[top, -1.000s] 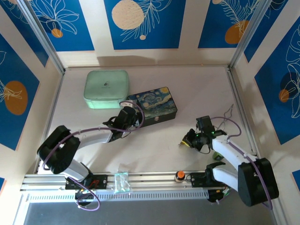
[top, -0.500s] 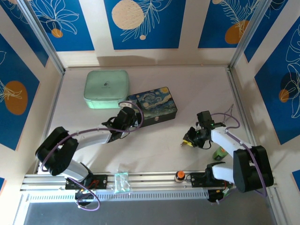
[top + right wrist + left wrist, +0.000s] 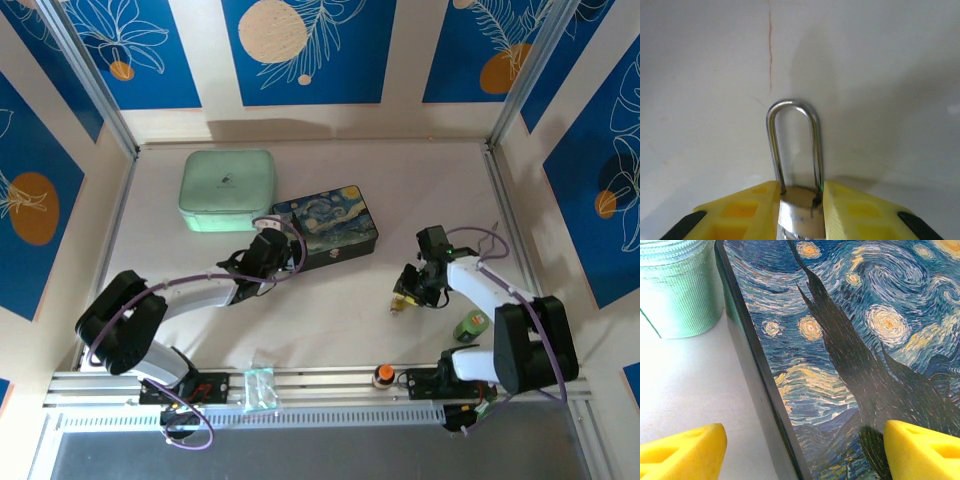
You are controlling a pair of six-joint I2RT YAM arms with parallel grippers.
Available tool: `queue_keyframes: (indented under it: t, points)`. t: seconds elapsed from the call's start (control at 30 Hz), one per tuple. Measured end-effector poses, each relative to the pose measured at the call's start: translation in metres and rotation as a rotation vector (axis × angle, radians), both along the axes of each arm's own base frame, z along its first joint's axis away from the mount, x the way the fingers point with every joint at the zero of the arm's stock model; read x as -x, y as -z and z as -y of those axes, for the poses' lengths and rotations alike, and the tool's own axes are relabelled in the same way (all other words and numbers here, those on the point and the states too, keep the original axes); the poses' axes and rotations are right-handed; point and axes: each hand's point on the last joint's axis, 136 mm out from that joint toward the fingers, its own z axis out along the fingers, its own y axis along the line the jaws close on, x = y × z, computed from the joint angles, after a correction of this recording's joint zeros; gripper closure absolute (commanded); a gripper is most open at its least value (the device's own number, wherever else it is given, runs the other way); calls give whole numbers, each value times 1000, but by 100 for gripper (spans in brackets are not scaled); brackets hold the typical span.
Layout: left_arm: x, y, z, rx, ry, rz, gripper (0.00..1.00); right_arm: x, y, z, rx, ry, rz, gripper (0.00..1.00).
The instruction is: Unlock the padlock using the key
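top external: 2 arms, 1 painted box, 1 mint case touching the box's left end, 1 green bottle, 1 orange-topped knob and 1 clear bag on the near rail; the small mark on the case lid is too small to read; the left arm stretches forward and rightward, its left gripper at the box's near left corner; the right arm is folded at the elbow, its right gripper angled down and leftward over the table, with 1 brass padlock at its tip

left wrist: 2 yellow fingertips spread wide apart and released, 1 over the table and 1 over the swirling starry lid, straddling the box's dark side edge; the mint case sits at upper left

right wrist: 2 yellow fingers opening around the padlock body, 1 at each side; its 1 silver shackle stands upright beyond them, both legs seated in the body
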Motion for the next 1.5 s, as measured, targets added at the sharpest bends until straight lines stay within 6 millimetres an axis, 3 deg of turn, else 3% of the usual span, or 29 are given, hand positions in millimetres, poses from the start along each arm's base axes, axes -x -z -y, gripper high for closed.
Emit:
queue_keyframes:
  t: [0.23, 0.43, 0.47, 0.5, 0.57, 0.6, 0.7, 0.8, 1.0, 1.2, 1.3, 1.43, 1.5]
  points:
    - [3, -2, -4, -12, 5, 3, 18, -32, -26, -3, 132, -96, 106, 69]
    - [15, -12, -26, -78, 19, -16, 13, -47, -44, 0, 235, -146, 204, 34]
    - [16, -17, -32, -82, 17, -16, 12, -51, -50, 1, 250, -148, 232, 31]
    - [18, -22, -38, -86, 15, -13, 10, -54, -57, 1, 259, -149, 259, 22]
    - [20, -33, -48, -92, 15, -6, 6, -64, -74, 4, 279, -147, 330, 18]
    - [20, -39, -53, -98, 15, 5, 0, -71, -85, 4, 288, -147, 381, 17]
    - [19, -56, -69, -154, 6, 66, 1, -88, -113, 9, 326, -166, 522, 12]
    - [13, -64, -88, -249, -21, 137, 1, -109, -127, 24, 376, -154, 626, 11]
    - [-1, -54, -136, -482, -84, 227, 1, -131, -110, 77, 446, -62, 677, 13]
    - [-17, -43, -195, -561, -211, 239, 1, -134, -80, 91, 433, -61, 773, 13]
    - [-24, -25, -218, -548, -277, 242, 2, -134, -65, 101, 431, -36, 839, 13]
    - [-24, 9, -238, -518, -300, 217, 3, -137, -47, 103, 412, -26, 889, 13]
    - [-30, 14, -242, -484, -305, 226, 2, -142, -50, 98, 389, -35, 940, 13]
